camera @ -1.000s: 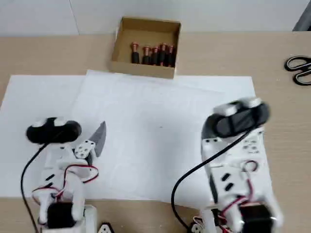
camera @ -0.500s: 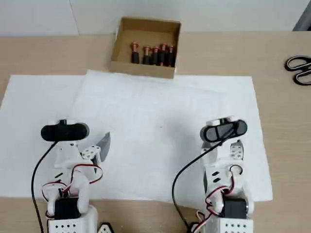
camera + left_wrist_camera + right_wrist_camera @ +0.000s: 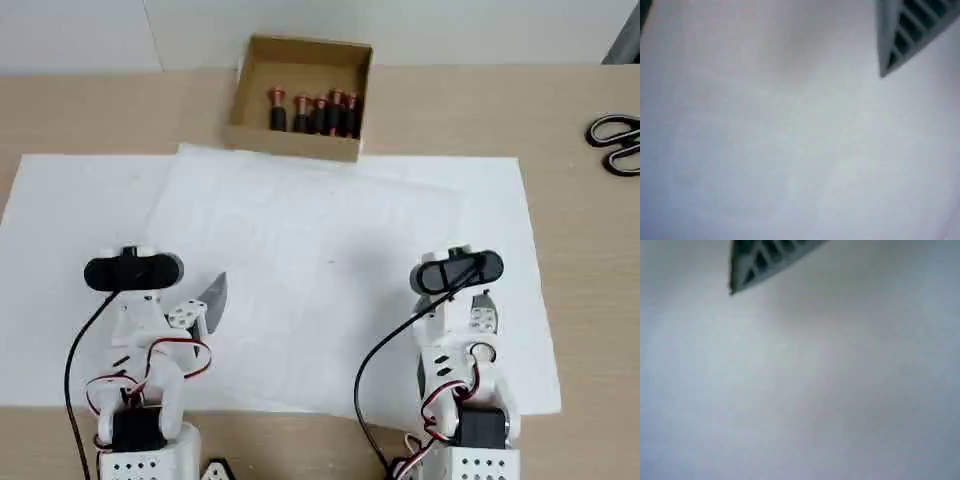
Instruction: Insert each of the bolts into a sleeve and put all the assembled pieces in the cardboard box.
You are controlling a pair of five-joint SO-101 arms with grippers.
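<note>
Fingers first: the left gripper point(image 3: 213, 297) is spread; whether the right gripper point(image 3: 483, 303) is spread or clenched cannot be told. Each wrist view shows one ribbed grey tip against the white paper point(image 3: 330, 250). Both arms sit folded low, the left at 7 o'clock of the table point(image 3: 80, 110), the right at 5 o'clock. At 12 o'clock stands the cardboard box point(image 3: 295, 140), with the assembled pieces point(image 3: 312, 112) lying inside it in a row, side by side. At 2 o'clock, scissors point(image 3: 615, 133) rest on bare wood, well apart from the box.
</note>
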